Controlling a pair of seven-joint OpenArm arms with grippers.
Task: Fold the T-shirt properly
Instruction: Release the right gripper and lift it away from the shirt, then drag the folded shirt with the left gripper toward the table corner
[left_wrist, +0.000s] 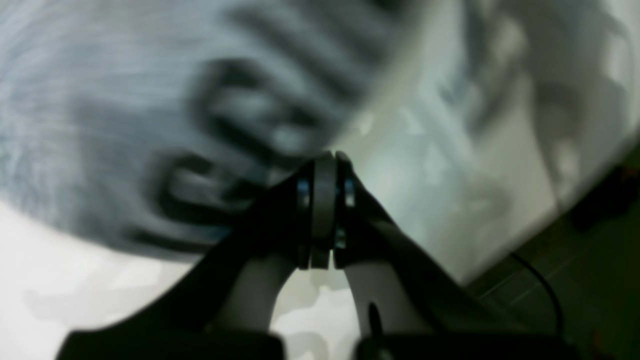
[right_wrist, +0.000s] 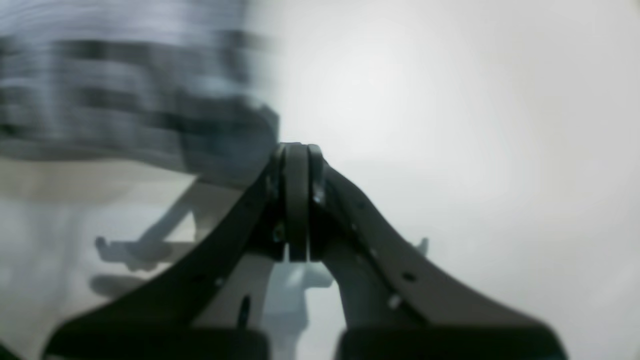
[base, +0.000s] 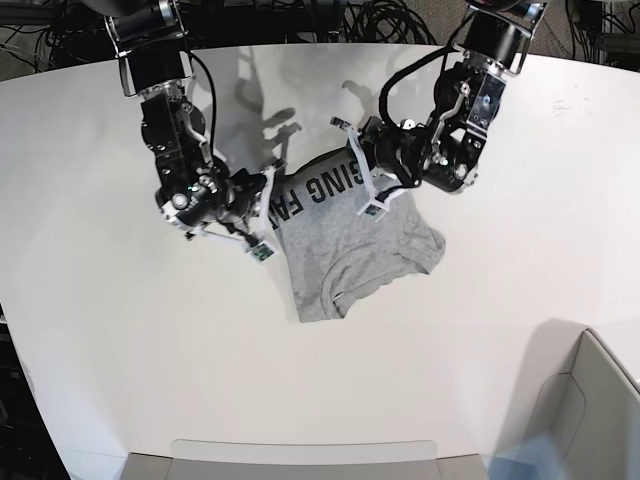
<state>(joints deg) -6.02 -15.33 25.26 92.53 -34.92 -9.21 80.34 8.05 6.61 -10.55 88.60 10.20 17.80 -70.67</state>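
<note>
The heather-grey T-shirt (base: 350, 240) with black block lettering lies near the middle of the white table (base: 120, 330), its lettered upper edge stretched between my two grippers. My left gripper (base: 368, 190) holds the edge on the base view's right. My right gripper (base: 265, 215) holds the edge on its left. In the left wrist view the jaws of the left gripper (left_wrist: 327, 157) are shut, with the blurred T-shirt (left_wrist: 125, 125) reaching the tips. In the right wrist view the right gripper (right_wrist: 297, 147) is shut at a corner of the T-shirt (right_wrist: 100, 100).
A grey bin (base: 590, 410) stands at the front right corner. A flat grey tray (base: 300, 460) lies along the front edge. Cables (base: 370, 20) hang behind the table. The table edge and dark floor (left_wrist: 575, 260) show in the left wrist view.
</note>
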